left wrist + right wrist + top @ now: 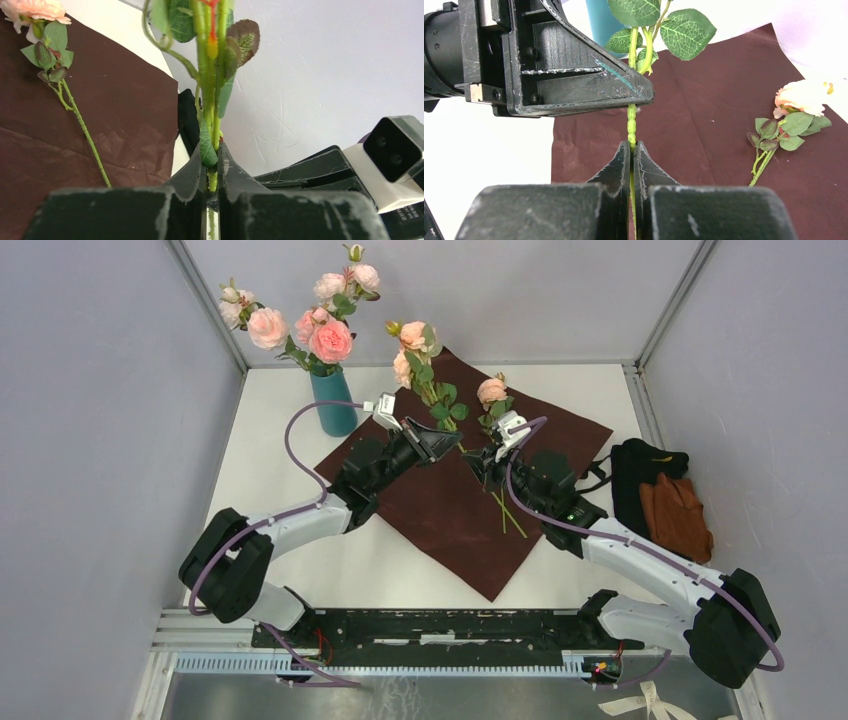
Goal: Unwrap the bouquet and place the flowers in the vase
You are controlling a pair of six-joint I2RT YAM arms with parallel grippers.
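Top external alone shows roses standing in vase.

Vase cropped by the top edge; stem's lower part visible between right fingers.

The right gripper is pinching a thin green flower stem between its black fingers, jaws pressed together on it. Just above, the left gripper is reaching in from the left, its tip meeting the same stem. Beyond it the stem is carrying broad green leaves in front of a teal vase. Dark red paper is lying spread on the white table, and a pale pink rose is resting on it to the right.
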